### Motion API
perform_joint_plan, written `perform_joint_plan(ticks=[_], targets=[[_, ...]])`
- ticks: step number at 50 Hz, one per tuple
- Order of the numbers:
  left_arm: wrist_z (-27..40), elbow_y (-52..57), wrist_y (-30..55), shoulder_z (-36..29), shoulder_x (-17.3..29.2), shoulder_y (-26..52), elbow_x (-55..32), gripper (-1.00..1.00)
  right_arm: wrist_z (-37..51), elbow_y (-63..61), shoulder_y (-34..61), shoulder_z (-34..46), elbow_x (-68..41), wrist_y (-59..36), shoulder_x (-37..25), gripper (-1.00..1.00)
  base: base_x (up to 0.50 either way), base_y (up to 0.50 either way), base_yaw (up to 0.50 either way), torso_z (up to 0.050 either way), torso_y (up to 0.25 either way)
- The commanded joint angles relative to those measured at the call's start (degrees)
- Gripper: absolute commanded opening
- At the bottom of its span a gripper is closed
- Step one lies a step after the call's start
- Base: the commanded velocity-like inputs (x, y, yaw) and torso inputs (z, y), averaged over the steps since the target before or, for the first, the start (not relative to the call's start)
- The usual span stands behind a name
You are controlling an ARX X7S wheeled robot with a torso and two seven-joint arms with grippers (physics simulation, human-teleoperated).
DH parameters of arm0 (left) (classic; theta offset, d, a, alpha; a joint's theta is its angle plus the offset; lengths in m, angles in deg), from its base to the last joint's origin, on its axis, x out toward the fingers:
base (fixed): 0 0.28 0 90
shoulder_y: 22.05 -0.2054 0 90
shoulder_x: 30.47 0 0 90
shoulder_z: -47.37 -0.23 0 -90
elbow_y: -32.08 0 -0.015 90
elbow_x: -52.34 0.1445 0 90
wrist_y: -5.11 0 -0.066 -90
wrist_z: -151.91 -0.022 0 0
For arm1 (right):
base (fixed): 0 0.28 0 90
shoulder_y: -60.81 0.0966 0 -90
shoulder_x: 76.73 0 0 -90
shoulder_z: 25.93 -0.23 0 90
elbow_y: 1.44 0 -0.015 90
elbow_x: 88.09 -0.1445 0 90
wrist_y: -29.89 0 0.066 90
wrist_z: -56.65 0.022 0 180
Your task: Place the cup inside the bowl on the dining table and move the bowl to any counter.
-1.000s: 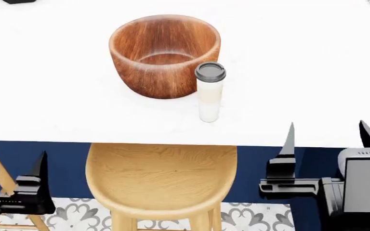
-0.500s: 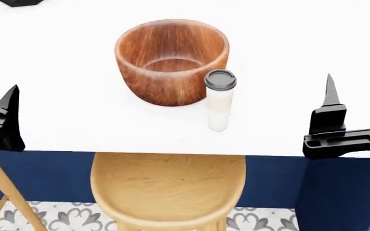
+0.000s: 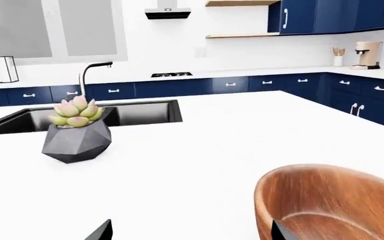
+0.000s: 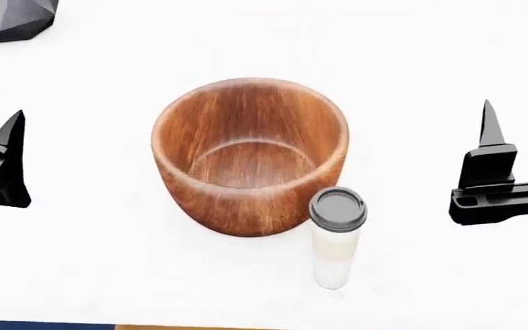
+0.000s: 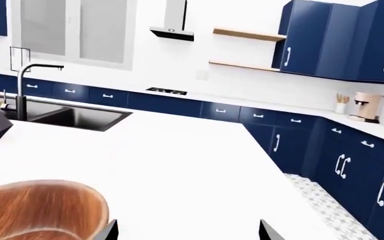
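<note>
At the head view's right edge, the right hand [image 4: 495, 148] hovers over the white counter [image 4: 411, 69], empty; only one dark finger shows there, but in its wrist view both fingertips [image 5: 108, 231] sit wide apart w/ nothing between them. Left hand [image 4: 7, 148] mirrors it at the left edge, also spread apart and empty per its wrist view, tips [image 3: 102, 232] just visible.

Between the two hands, roughly centred, sits the bowl [image 4: 250, 155]: reddish-brown wood, upright, nothing inside. Both hands are well apart from it, one each side.

The cup [image 4: 335, 237] stands upright just beside the bowl's near-right wall, touching or nearly so, can't tell which. Closer to the right hand than the left, but still apart from it.

Far left corner: dark faceted planter [image 4: 12, 17] w/ a succulent [image 3: 77, 111].
</note>
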Motion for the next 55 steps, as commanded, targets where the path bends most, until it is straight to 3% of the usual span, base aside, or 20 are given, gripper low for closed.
perform_joint_plan(ticks=[1,22,29,32,35,40,43,55], targets=[[-0.91,-0.58,-1.68,-0.93,0.94,-0.14,2.11,1.0,-0.13,0.86,-0.37,-0.5,-0.04,0.59,0.22,1.0,0.5,0.0,0.0,0.0,0.0],[-0.42,-0.66,-2.09,-0.94,1.3,-0.23,1.99,1.0,-0.92,0.18,0.4,0.66,-1.64,-1.28,-0.57,1.0,0.49,-0.04,0.0,0.0,0.001],[-0.45,-0.95,-2.19,-0.96,1.71,0.08,1.93,1.0,-4.81,-5.23,4.82,-3.83,-8.22,-9.81,-2.18,1.0,0.0,0.0,0.0,0.0,0.002],[-0.31,-0.95,-2.12,-1.2,1.65,0.23,1.91,1.0,-8.33,-7.75,8.29,-8.74,-14.98,-17.66,-1.76,1.0,0.0,0.0,0.0,0.0,0.003],[-0.45,-0.97,-2.4,-0.9,1.93,-0.1,1.86,1.0,-2.44,-5.0,7.11,-14.24,-35.15,-17.87,-5.46,1.0,0.0,0.0,0.0,0.0,0.0],[-0.79,-0.7,-2.76,-0.17,2.35,-1.14,1.57,1.0,-1.49,-0.35,1.81,-21.68,-52.07,-17.7,-7.35,1.0,0.0,0.0,0.0,0.0,0.0],[-0.18,-0.24,-2.26,-0.82,1.95,-0.77,1.65,1.0,-6.93,-0.68,-2.81,-25.75,-58.02,-16.25,-8.47,1.0,0.0,0.0,0.0,0.0,0.0],[0.23,-0.17,-1.99,-1.04,1.99,-0.62,1.48,1.0,-1.74,0.6,-6.8,-24.1,-80.21,-13.0,-16.87,1.0,0.0,0.0,0.0,0.0,0.0]])
